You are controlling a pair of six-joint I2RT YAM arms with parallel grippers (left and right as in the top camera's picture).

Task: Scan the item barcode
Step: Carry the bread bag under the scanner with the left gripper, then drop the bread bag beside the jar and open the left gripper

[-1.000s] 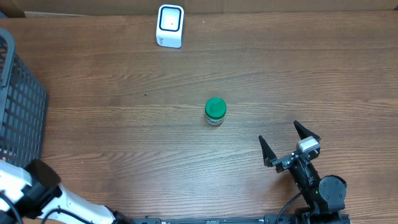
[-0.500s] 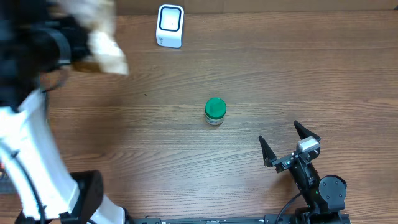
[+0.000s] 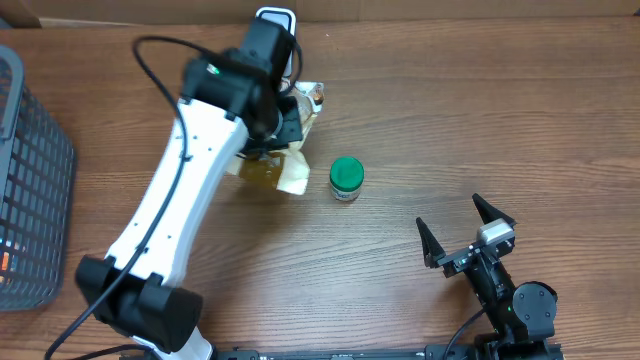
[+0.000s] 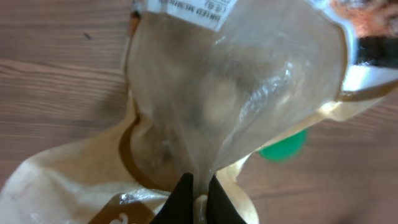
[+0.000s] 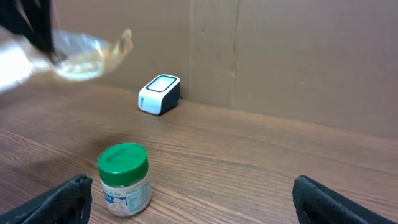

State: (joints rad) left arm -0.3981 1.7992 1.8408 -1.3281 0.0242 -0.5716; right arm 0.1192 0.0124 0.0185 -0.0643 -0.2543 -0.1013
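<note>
A clear and tan plastic pouch (image 3: 281, 168) hangs from my left gripper (image 3: 287, 127), which is shut on its film just in front of the white scanner (image 3: 276, 17). In the left wrist view the black fingertips (image 4: 184, 190) pinch the pouch (image 4: 236, 93), and a white printed label (image 4: 194, 7) shows at its top edge. No barcode is readable. The right wrist view has the pouch (image 5: 87, 53) up at the left, blurred, and the scanner (image 5: 159, 94) by the cardboard wall. My right gripper (image 3: 465, 232) rests open at the front right, holding nothing.
A green-lidded jar (image 3: 346, 179) stands upright mid-table, just right of the pouch and left of the right gripper (image 5: 193, 194). A dark wire basket (image 3: 40, 200) sits at the left edge. A cardboard wall (image 5: 280, 56) runs along the back.
My left arm has swung from the lower left corner, up past the basket and across to the scanner, carrying the pouch. The right arm and the jar have not moved.
</note>
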